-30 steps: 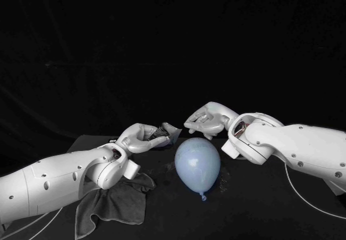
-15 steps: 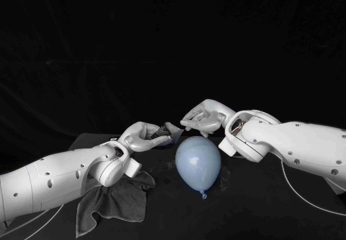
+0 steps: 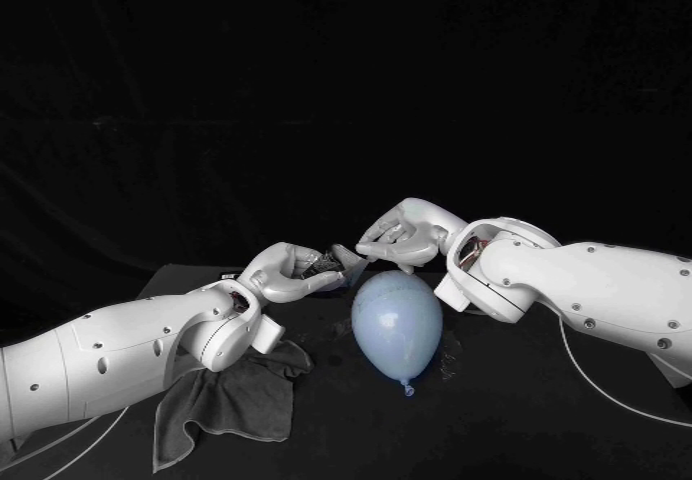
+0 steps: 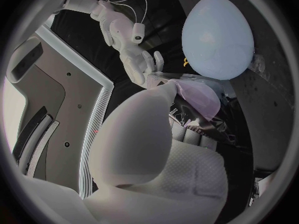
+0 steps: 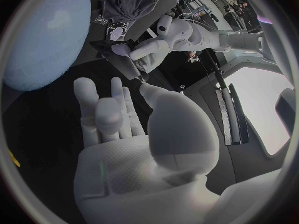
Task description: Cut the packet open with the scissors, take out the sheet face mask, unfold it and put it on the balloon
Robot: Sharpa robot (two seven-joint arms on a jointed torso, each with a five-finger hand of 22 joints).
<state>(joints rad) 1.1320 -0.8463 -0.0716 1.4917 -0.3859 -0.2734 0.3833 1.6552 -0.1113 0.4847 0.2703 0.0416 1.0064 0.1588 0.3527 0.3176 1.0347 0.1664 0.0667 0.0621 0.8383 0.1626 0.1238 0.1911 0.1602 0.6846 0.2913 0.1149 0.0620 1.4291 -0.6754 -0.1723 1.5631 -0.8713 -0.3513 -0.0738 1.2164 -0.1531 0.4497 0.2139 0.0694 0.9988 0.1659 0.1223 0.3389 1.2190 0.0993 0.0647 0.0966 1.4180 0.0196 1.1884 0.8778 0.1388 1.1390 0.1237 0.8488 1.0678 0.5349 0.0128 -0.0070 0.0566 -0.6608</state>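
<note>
**Presently: packet (image 3: 342, 264) held aloft by the far end of the balloon (image 3: 395, 322)**

The left robot hand (image 3: 296, 272) grips the packet, a dark crinkled piece with a pale edge, between its thumb and curled fingers. It holds the packet clear of the worktop (image 3: 548, 420), just beyond the balloon's rounded end. The right robot hand (image 3: 404, 236) hovers at the same spot with its fingers apart. Its fingertips (image 5: 84, 90) reach the packet's free edge, but whether they pinch it cannot be told. The pale blue balloon lies on the worktop between the two arms, with its knotted neck towards the robot. A dark cloth (image 3: 231, 400) lies crumpled on the worktop under the left forearm, on the balloon's left side.
</note>
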